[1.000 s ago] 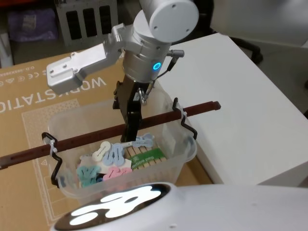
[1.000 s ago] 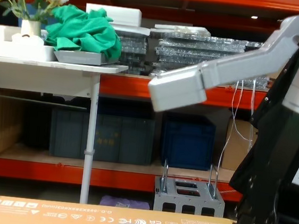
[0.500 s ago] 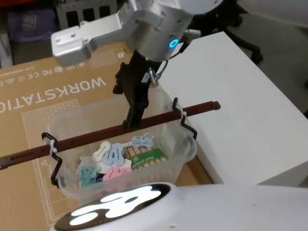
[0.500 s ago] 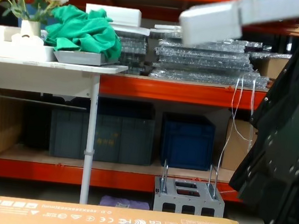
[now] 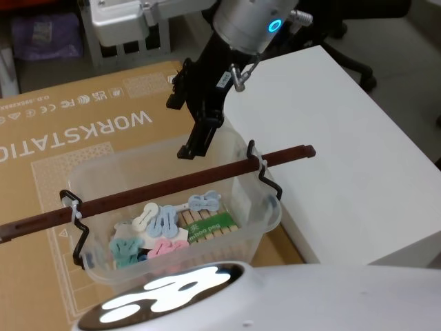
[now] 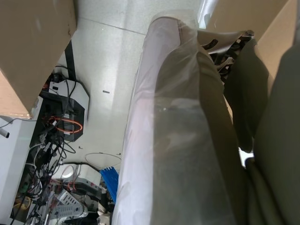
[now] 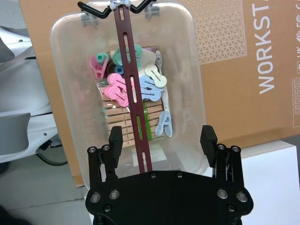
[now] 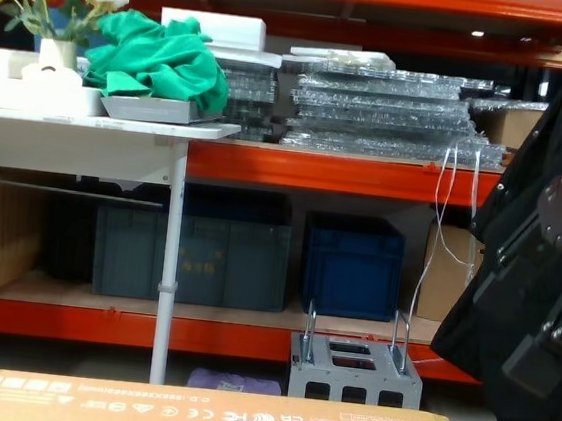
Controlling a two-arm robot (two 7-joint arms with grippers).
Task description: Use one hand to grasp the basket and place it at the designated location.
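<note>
Basket [image 5: 256,222]: the translucent tub sits on the brown cardboard [image 5: 83,131] printed WORKSTATION, in the near part of the scene. Its right end is just beside the left edge of the white counter [image 5: 331,131].

A dark red-brown bar [image 5: 138,193] lies lengthwise over the open top. Black wire hooks [image 5: 265,176] catch the rim at both ends. The bar's right tip reaches out over the counter, and its left tip runs past the basket's left end.

Contents: pastel clips [image 5: 162,224] in blue, pink, white and green. They are heaped on and around a pack of wooden pegs [image 5: 210,227] with a green label.

My right hand [image 7: 161,140] hangs above the far side of the basket and points down at it. The fingers [image 7: 208,136] are spread wide and hold nothing. In the wrist view the bar runs between them but below them. In the head view the lowest fingertip is level with the far rim, apart from the bar. I see no contact with bar, rim or hooks.

In the chest view the basket's rim shows along the bottom edge, with my dark right arm large on the right. Far behind is orange shelving [image 8: 345,172] with blue crates [image 8: 353,265] on a low shelf. A grey metal block [image 8: 355,371] with two loop handles stands in front of it.
</note>
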